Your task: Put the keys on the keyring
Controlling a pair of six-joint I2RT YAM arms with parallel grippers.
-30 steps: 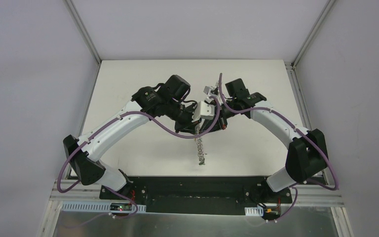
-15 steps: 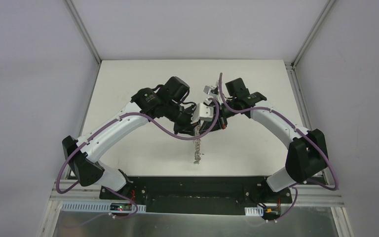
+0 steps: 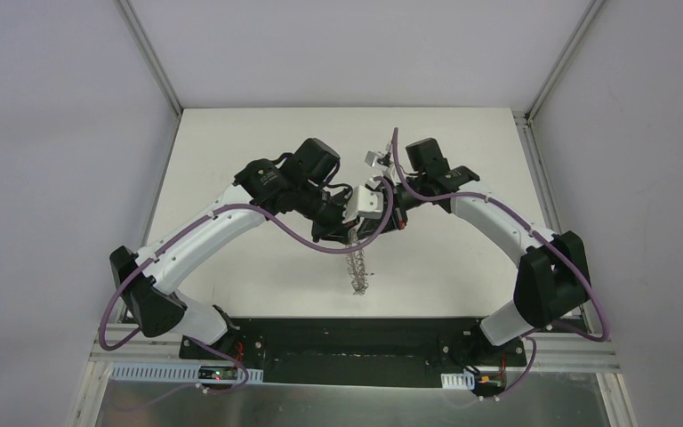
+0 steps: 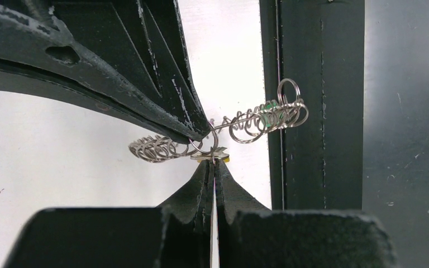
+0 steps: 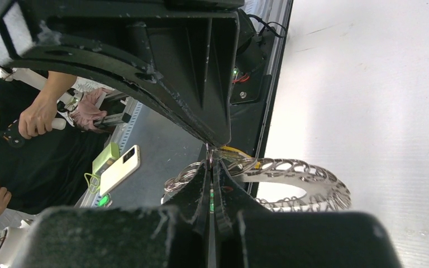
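Both grippers meet tip to tip above the middle of the table. The keyring (image 3: 359,267), a coiled chain of silver wire loops, hangs below them; it also shows in the right wrist view (image 5: 307,173). My left gripper (image 4: 213,161) is shut on the yellow-headed key (image 4: 210,156), seen edge-on against a wire loop (image 4: 204,146). My right gripper (image 5: 210,163) is shut on a thin wire loop of the keyring, with the yellow key (image 5: 236,151) just beyond its tips. The green-headed key (image 4: 268,108) sits among the loops.
The black base rail (image 3: 356,334) runs along the table's near edge. Metal frame posts (image 3: 523,116) stand at the back corners. Beyond the table edge are a phone (image 5: 118,170) and a person's hand (image 5: 36,117).
The hanging keyring has swung slightly left, then back, and lifted a little. Both grippers stay together at the same spot, with only small shifts.
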